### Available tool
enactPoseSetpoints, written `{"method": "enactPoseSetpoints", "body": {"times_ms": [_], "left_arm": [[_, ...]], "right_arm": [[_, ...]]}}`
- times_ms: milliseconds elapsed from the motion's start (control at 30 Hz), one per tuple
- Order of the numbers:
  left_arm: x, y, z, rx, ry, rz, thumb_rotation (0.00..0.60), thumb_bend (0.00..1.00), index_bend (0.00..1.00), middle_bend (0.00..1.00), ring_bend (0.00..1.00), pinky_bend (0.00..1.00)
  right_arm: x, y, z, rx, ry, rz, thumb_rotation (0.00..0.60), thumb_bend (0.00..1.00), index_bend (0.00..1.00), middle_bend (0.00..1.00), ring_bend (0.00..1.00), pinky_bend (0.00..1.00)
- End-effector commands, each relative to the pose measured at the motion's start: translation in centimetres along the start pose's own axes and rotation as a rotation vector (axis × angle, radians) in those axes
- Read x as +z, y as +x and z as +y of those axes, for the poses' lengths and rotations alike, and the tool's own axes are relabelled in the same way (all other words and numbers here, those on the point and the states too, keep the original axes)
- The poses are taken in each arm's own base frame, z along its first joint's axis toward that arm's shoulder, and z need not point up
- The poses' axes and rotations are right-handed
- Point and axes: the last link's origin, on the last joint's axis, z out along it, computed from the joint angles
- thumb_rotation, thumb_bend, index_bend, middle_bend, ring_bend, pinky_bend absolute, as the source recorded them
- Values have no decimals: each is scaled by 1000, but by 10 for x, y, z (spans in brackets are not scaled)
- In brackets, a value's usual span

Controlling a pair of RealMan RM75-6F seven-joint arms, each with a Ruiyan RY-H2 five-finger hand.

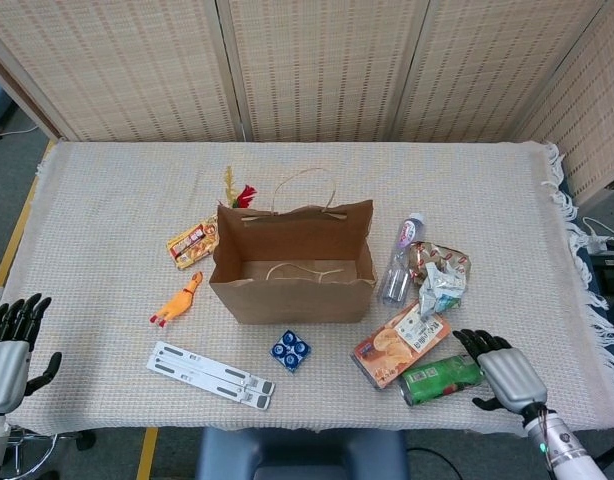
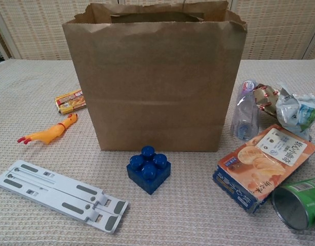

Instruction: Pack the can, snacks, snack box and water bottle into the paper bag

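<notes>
The right hand (image 1: 505, 374) sits at the end of the green can (image 1: 439, 379), fingers spread over its base — whether it grips the can cannot be told. The can lies on its side near the counter's (image 1: 107, 190) front edge, beside the snack box (image 1: 400, 343). Behind them lie the crumpled snacks (image 1: 440, 272) and the water bottle (image 1: 400, 260), next to the upright, open paper bag (image 1: 292, 270). The left hand (image 1: 9, 345) rests open off the front left corner, holding nothing.

brown paper bag (image 1: 292, 265), green can (image 1: 439, 379), orange snack box (image 1: 400, 343), blue toy brick (image 1: 290, 351), yellow rubber chicken (image 1: 177, 299), beige woven tablecloth (image 1: 107, 200).
</notes>
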Motion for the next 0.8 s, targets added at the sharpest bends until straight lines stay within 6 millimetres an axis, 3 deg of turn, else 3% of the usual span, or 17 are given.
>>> {"method": "enactPoseSetpoints", "body": {"times_ms": [33, 233, 600, 800], "left_arm": [[0, 0, 0, 0, 0, 0, 600, 376, 17, 0, 0, 0], [0, 0, 0, -1, -1, -2, 600, 377, 16, 0, 0, 0], [0, 0, 0, 0, -1, -1, 600, 377, 17, 0, 0, 0], [0, 0, 0, -1, -1, -1, 600, 376, 17, 0, 0, 0]], "right_arm": [[11, -2, -15, -8, 28, -22, 600, 37, 22, 83, 82, 199], [11, -11, -22, -50, 40, -39, 600, 37, 92, 192, 168, 269], [13, -20, -24, -87, 35, -79, 600, 37, 131, 236, 214, 313], [24, -30, -32, -136, 25, -107, 600, 51, 228, 280, 269, 360]]}}
